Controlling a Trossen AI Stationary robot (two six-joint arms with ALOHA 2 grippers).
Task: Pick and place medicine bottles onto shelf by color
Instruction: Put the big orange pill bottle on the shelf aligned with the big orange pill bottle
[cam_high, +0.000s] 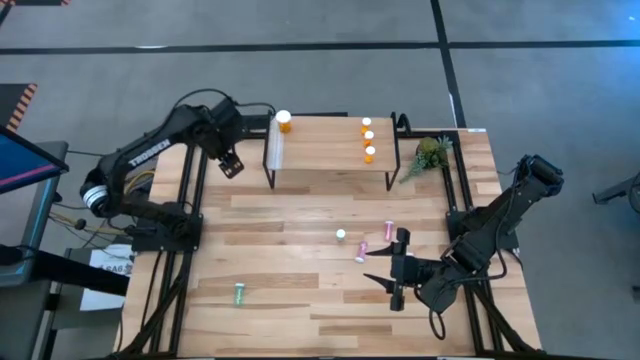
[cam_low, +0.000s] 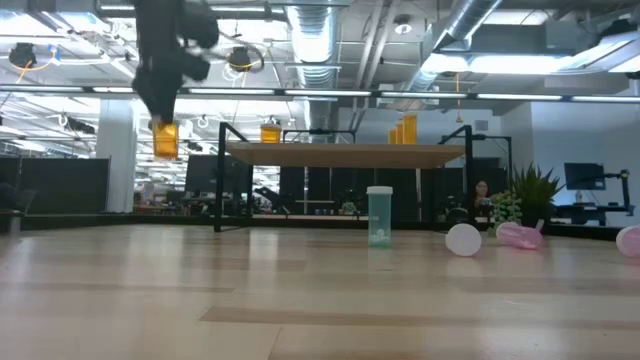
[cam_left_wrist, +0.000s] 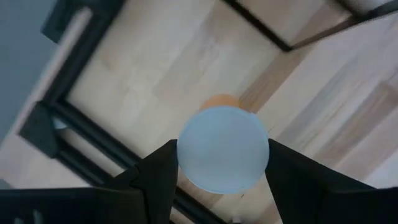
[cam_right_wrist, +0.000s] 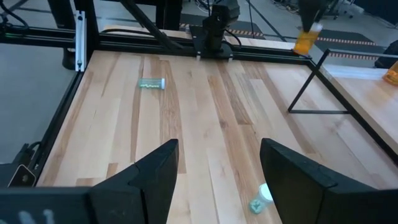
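Two fingers of left gripper (cam_left_wrist: 222, 180) clamp white-capped orange pill bottle (cam_left_wrist: 222, 148) between them | beside light-wood shelf (cam_high: 325, 150) | right gripper (cam_right_wrist: 217, 177) spread, empty

On the light-wood shelf (cam_high: 330, 155) one large orange bottle (cam_high: 284, 122) stands at the left end and three small orange bottles (cam_high: 368, 138) line up near the right. Another orange bottle (cam_low: 165, 139) hangs in the air beside the shelf's left end. Down on the counter, a pale green bottle (cam_high: 240, 293) lies alone; two pink bottles (cam_high: 375, 240) lie near a white-capped one (cam_high: 341, 235).
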